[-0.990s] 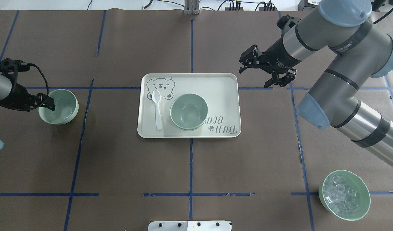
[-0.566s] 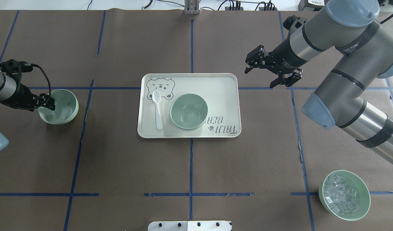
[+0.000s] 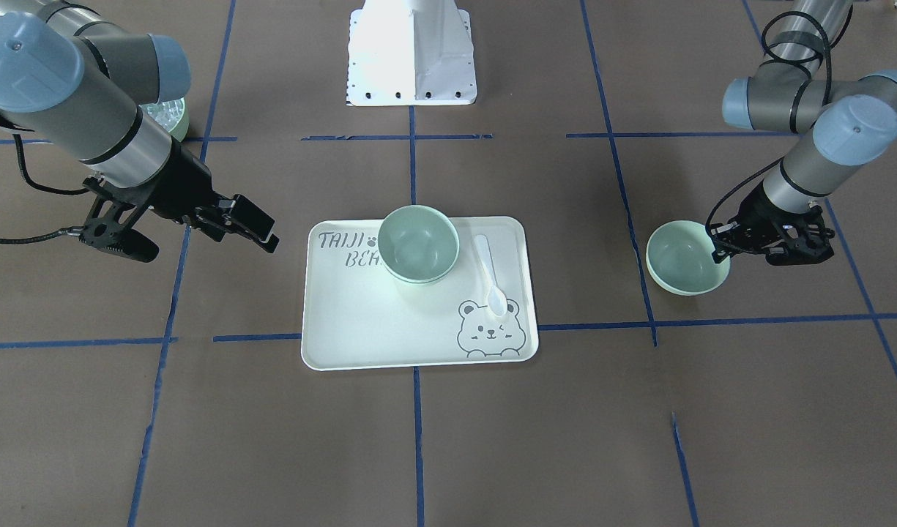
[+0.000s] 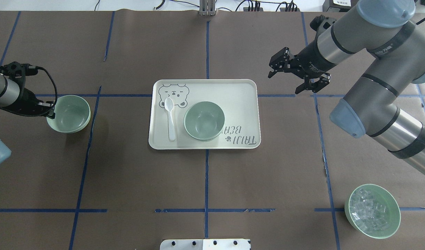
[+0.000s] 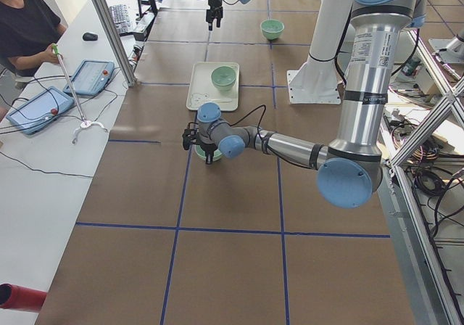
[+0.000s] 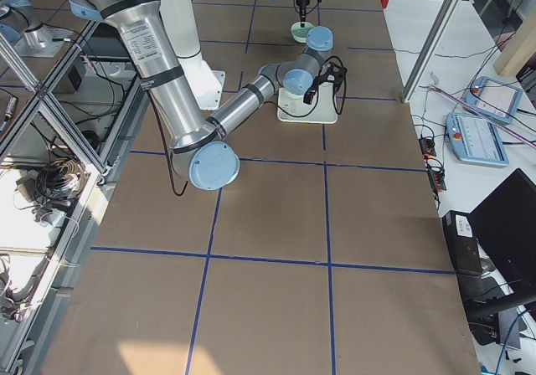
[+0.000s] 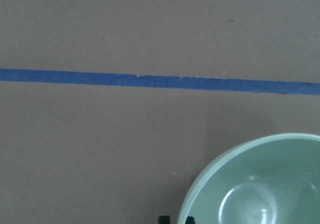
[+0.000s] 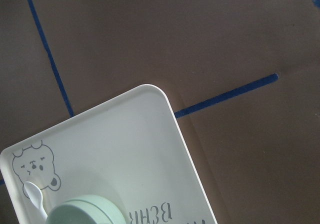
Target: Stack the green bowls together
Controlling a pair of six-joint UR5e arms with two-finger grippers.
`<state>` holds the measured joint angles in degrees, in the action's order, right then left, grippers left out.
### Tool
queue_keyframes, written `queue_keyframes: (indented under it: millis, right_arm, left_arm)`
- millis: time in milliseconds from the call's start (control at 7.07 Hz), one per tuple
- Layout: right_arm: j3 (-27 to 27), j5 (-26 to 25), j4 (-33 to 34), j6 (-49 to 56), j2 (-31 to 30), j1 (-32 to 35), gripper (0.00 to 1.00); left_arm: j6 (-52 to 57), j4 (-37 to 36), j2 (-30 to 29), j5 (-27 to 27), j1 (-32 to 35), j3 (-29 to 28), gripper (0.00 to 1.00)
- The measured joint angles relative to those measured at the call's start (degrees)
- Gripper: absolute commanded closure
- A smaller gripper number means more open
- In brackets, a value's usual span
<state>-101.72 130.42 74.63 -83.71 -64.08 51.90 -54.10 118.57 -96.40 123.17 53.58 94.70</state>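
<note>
We pinch the outer rim of the lone green bowl [image 4: 68, 114] in our left gripper [image 4: 51, 110], fingers narrowed onto its wall, probably to carry it to the nested green bowls [image 4: 204, 120] on the tray [image 4: 240, 93]. Our right gripper [image 4: 282, 84] hangs empty, fingers wide, beyond the tray's corner and clear of that path. Brown paper [image 4: 129, 180] gridded with blue tape [image 4: 206, 180] covers the table, and an operator [image 5: 25, 27] sits at a side desk.

Nested mint-green bowls [image 4: 204, 120] upright on tray [image 4: 240, 93]; third bowl [image 4: 68, 114] well apart, robot's left.
</note>
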Motion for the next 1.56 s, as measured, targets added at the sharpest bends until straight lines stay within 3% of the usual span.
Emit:
queue_keyframes:
  millis: [141,424,848,1131,1556]
  right_arm:
    - [-0.1,0.0,0.0,2.2,-1.4,0.8,0.0]
    - [-0.1,0.0,0.0,11.0,-5.6,2.8,0.0]
    - [0.3,0.0,0.0,17.5,-8.8,5.1,0.0]
    - [0.4,0.0,0.2,22.3,-10.9,6.1,0.0]
    - [0.6,0.0,0.3,23.7,-11.2,6.2,0.0]
  left_arm:
    - [-3.6,-2.5,-3.3,1.1,0.0,1.9,1.0]
    - [-14.4,-11.9,-17.2,2.1,-3.0,2.6,1.0]
    - [-24.7,-15.8,-31.2,-0.1,-10.4,-1.5,1.0]
    - [-25.7,-16.2,-34.2,-5.9,-15.1,-3.3,1.0]
    - [-25.8,-16.9,-34.7,-8.2,-17.3,-3.3,1.0]
